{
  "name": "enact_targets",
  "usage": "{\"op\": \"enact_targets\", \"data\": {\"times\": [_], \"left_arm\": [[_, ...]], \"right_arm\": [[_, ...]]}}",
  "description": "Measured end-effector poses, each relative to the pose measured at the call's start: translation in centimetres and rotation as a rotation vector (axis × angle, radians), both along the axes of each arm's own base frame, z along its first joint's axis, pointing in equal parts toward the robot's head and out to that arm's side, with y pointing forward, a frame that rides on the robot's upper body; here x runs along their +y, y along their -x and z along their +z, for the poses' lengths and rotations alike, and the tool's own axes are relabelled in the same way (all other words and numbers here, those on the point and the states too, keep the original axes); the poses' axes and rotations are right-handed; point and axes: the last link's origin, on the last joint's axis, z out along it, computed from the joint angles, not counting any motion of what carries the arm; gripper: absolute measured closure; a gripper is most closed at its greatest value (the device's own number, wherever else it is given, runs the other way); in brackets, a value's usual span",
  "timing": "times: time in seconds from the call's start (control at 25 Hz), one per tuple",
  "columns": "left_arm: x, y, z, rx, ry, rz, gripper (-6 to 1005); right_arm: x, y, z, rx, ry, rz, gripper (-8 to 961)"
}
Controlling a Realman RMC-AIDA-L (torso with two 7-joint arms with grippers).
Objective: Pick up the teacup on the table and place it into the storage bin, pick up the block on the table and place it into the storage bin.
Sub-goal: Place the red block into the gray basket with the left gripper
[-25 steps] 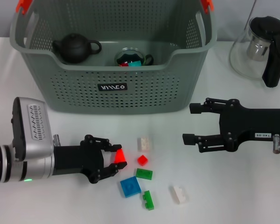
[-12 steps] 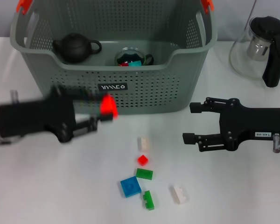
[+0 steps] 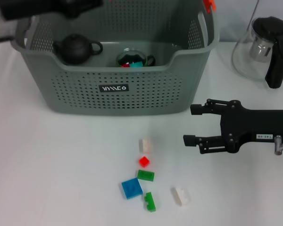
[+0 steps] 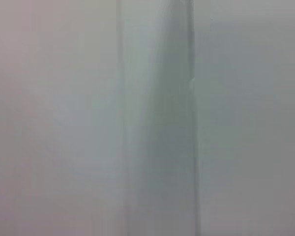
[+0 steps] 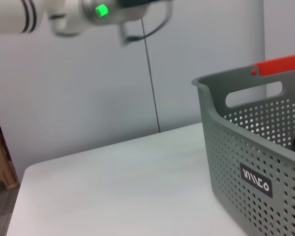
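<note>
Your left tool (image 3: 78, 5) sits high over the storage bin (image 3: 115, 89), above its far left rim, and is cut off by the top edge of the head view; you cannot tell how its fingers stand or whether it carries anything. Your right tool (image 3: 192, 125) hovers low over the desk (image 3: 52, 165), right of the bin's front corner, fingers spread wide and empty. Inside the bin, a dark teapot (image 3: 77, 48) rests near the left wall and a glass teacup (image 3: 134, 58) near the middle. Loose blocks lie in open desk space in front of the bin: a red block (image 3: 144, 161), a blue block (image 3: 131, 188), two green blocks (image 3: 145, 175) and two white blocks (image 3: 181, 196).
</note>
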Motion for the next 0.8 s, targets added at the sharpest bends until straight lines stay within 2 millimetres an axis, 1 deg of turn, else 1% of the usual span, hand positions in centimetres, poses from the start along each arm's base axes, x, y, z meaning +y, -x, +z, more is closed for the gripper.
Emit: {"op": "enact_targets", "data": {"times": [0.04, 0.08, 0.16, 0.2, 0.24, 0.36, 0.48, 0.6, 0.72, 0.8], "left_arm": [[1.2, -0.7, -0.4, 0.041, -0.006, 0.028, 599], [1.8, -1.1, -0.7, 0.065, -0.006, 0.04, 599], [3.7, -2.1, -2.2, 0.185, -0.02, 0.086, 599], [4.3, -2.4, -3.0, 0.243, -0.024, 0.099, 599], [4.7, -2.6, -3.7, 0.285, -0.033, 0.107, 599], [6.0, -3.0, -6.5, 0.449, -0.079, 0.137, 599], [6.7, -3.2, -8.5, 0.555, -0.115, 0.183, 599], [7.4, -3.5, -9.4, 0.594, -0.114, 0.276, 598], [7.7, -3.7, -9.4, 0.597, -0.093, 0.353, 598], [7.8, -3.8, -9.3, 0.593, -0.096, 0.37, 575]], "right_arm": [[0.0, 0.0, 0.0, 0.0, 0.0, -0.001, 42], [0.0, -0.1, 0.0, 0.0, 0.0, -0.002, 42], [0.0, -0.1, 0.0, 0.0, 0.0, -0.002, 43], [-0.1, -0.1, 0.0, 0.0, 0.001, -0.002, 43], [-0.1, -0.1, 0.0, 0.001, 0.001, -0.002, 43], [-0.1, -0.1, 0.0, 0.002, 0.004, -0.002, 43], [-0.2, -0.1, 0.0, 0.003, 0.003, -0.001, 43], [-0.2, 0.0, 0.1, 0.003, 0.004, 0.002, 43], [-0.2, 0.0, 0.1, 0.005, 0.007, 0.005, 42], [-0.2, 0.0, 0.1, 0.005, 0.007, 0.005, 42]]}}
